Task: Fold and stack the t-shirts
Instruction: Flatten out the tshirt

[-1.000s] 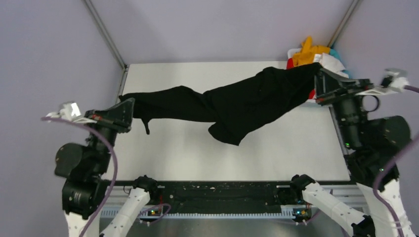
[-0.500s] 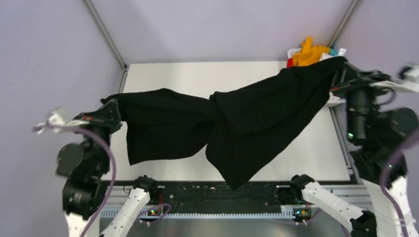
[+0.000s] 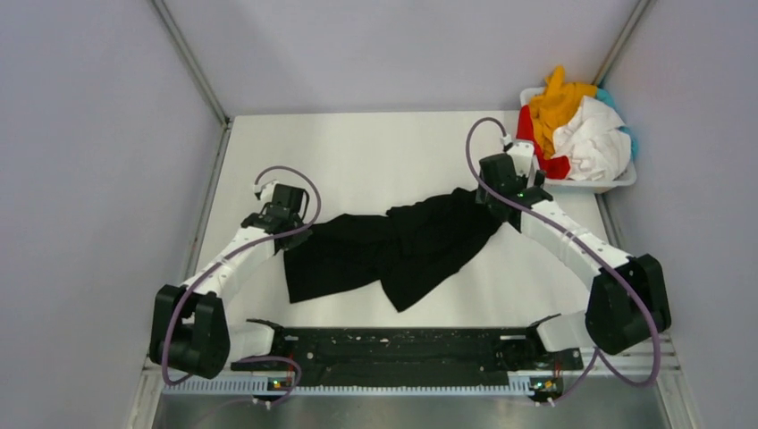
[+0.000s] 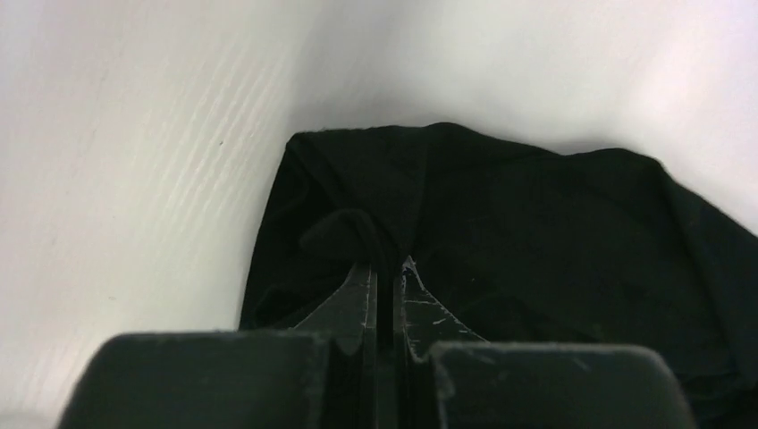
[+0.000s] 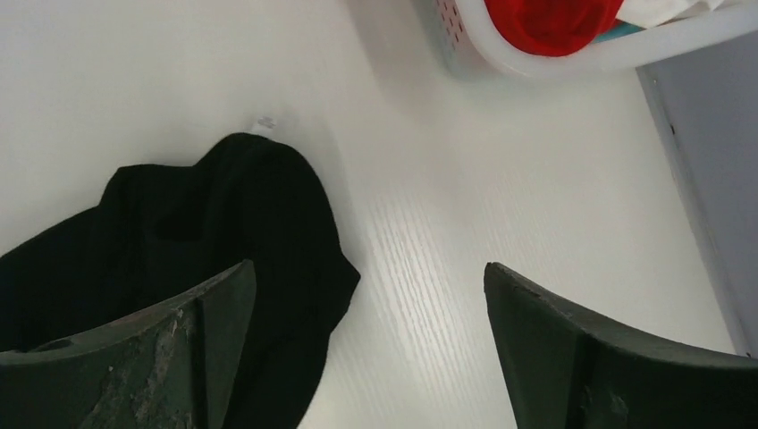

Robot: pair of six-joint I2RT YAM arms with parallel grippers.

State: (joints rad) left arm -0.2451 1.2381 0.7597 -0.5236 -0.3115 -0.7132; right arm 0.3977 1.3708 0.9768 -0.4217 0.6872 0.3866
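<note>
Arms are both stretched low and forward over the table (image 3: 357, 147), elbows out toward its side edges, and between them the black t-shirt (image 3: 402, 246) lies rumpled across the middle. My left pincer (image 4: 386, 268) sits at the shirt's left end, clenched on a bunched fold of the black cloth, its two fingers all but touching. My right arm bends its wrist down over the shirt's right end. There the right pincer (image 5: 366, 273) is released and spread wide, one finger (image 5: 179, 349) above the black cloth and the other above bare table. At the far right corner the white basket (image 3: 626, 179) holds a heap: orange-yellow t-shirt (image 3: 559, 100), red t-shirt (image 3: 527, 134) and white t-shirt (image 3: 594, 138).
</note>
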